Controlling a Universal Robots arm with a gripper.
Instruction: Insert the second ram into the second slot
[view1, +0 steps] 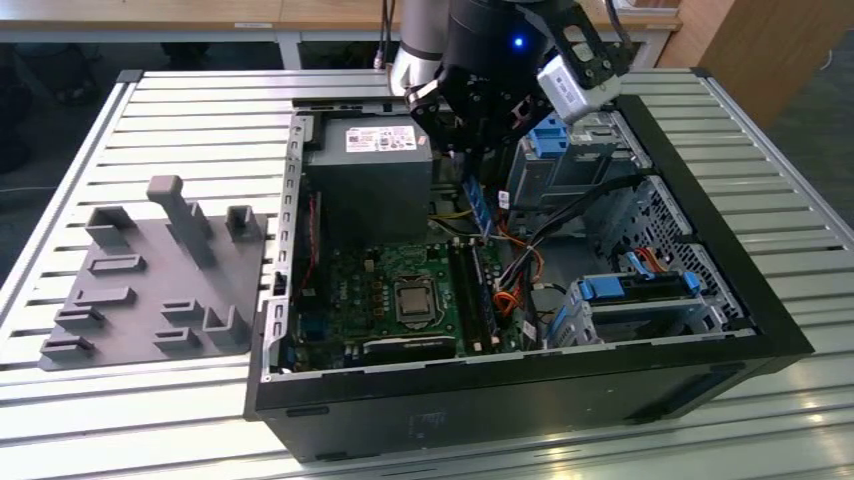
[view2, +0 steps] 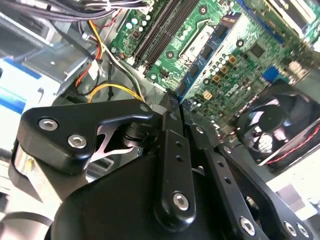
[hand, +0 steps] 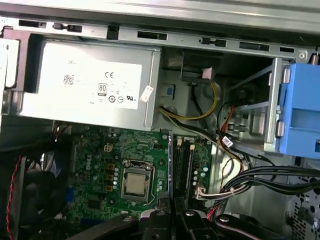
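Closest stands the black side wall of the open computer case (view1: 534, 400). Behind it lies the green motherboard (view1: 360, 300), with the processor socket (view1: 412, 298) and, just beside it towards the exterior view's right, the long black memory slots (view1: 470, 290). Over the slots' far end hangs the memory stick (view1: 475, 208), upright and not seated. The gripper (view1: 467, 165) is clamped narrowly on the stick's upper edge. Farther back sits the grey power supply (view1: 367, 170). All of this rests on the slatted table (view1: 200, 110).

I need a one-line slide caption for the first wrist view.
Gripper holds the second ram edge-on over the memory slots of the motherboard, beside the CPU socket.
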